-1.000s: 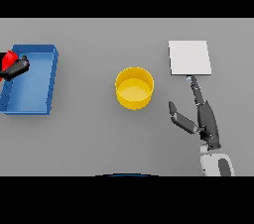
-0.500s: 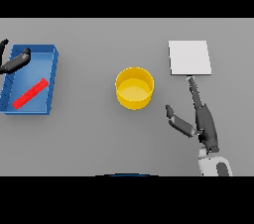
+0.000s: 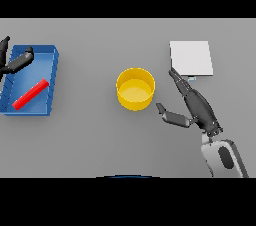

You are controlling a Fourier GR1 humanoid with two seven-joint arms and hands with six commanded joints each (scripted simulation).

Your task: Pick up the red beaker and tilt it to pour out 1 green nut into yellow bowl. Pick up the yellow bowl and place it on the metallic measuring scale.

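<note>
Head view: my right hand (image 3: 199, 107) hovers open above the grey table (image 3: 90, 140), fingers straight, between the yellow bowl (image 3: 135, 88) and the metallic measuring scale (image 3: 190, 58). My left hand (image 3: 15, 62) hangs open over the blue tray (image 3: 54, 77), where the red beaker (image 3: 31, 94) lies flat.

the grey table (image 3: 90, 145) carries a blue tray (image 3: 54, 77); yellow bowl (image 3: 135, 89); white scale (image 3: 191, 57)

No text, label, brand, number or sign can be read anywhere.
</note>
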